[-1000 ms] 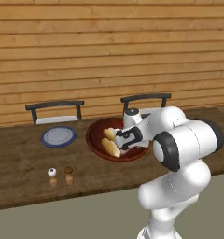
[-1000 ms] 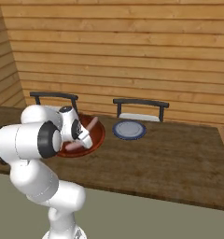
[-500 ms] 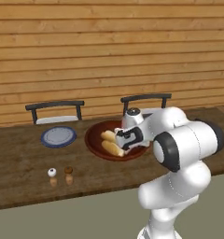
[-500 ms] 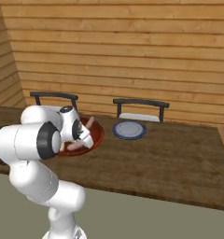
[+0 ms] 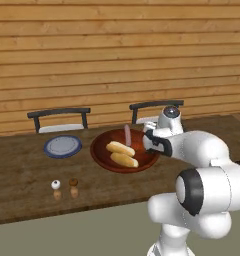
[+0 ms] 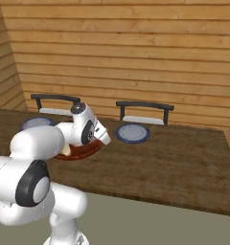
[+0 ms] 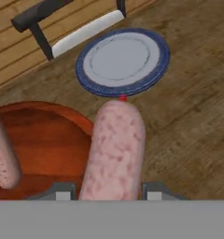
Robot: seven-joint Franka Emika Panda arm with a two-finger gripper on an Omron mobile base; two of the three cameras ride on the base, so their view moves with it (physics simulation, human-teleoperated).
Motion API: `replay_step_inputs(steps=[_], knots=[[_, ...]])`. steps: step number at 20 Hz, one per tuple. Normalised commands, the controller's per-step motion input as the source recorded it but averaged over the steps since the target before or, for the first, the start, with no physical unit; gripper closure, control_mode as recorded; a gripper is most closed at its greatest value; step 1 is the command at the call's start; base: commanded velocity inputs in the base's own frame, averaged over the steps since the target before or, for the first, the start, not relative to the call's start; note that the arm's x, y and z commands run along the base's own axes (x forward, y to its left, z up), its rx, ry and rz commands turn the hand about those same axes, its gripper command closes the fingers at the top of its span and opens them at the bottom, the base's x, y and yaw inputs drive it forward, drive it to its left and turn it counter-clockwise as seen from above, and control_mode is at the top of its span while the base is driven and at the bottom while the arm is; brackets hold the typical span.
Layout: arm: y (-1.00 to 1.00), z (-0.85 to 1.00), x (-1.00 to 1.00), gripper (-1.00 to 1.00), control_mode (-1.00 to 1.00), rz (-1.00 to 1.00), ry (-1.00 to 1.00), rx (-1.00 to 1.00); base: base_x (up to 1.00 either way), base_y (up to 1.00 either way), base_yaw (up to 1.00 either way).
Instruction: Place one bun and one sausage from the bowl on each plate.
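Brown bowl [image 5: 99,159] mid-frame holding two buns [image 5: 120,148] and a sausage [image 5: 127,133], end effector [image 7: 106,192] clenched on another sausage [image 7: 114,149], blue-rimmed plate [image 7: 122,61] above on counter [image 7: 193,126], chair [image 7: 67,23] upper left.

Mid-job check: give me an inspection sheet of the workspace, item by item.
Surface: brown wooden counter.
Job's things: two buns and one sausage lie in the bowl; a second sausage is in the claw, beyond the bowl's rim; both plates bare.
Clutter: two small shakers near the front edge.
Grippers: claw shut on that sausage, pointing towards a plate.
Cables: nothing seen.
Surroundings: plank wall, two chairs behind the counter.
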Motion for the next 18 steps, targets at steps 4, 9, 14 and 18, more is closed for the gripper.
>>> replay_step_inputs(steps=[4,9,14,18], knots=[[-1.00,1.00,0.32,1.00,-1.00,-0.16,-0.11,0.07,0.00,0.00,0.00],[-0.55,0.50,0.54,1.00,-1.00,-0.14,0.03,0.06,0.00,0.00,0.00],[0.00,0.00,0.00,1.00,-1.00,0.00,0.00,0.00,0.00,0.00,0.00],[-0.01,0.00,0.35,1.00,-1.00,0.00,0.01,0.00,0.00,0.00,0.00]])
